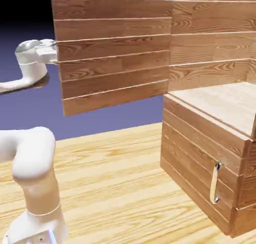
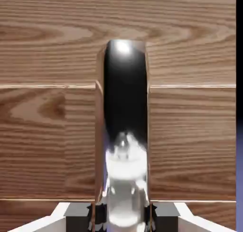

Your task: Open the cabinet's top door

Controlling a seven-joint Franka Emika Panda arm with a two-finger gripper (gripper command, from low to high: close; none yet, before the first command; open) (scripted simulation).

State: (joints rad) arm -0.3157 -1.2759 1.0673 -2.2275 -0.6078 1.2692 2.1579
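Top door (image 1: 114, 53) of the cabinet (image 1: 207, 158) swung wide, beyond the lower panel's side. Gripper (image 2: 122, 217) closed on its bar handle (image 2: 126, 91), one fingertip each side; handle's long axis runs between the fingers, along the door face.

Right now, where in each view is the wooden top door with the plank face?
Exterior view: the reddish-brown plank top door stands swung open, upper left to middle.
Hand view: its planks fill nearly the whole picture, behind the curved silver bar handle.
Shared landmark: the pale horizontal seams between planks.
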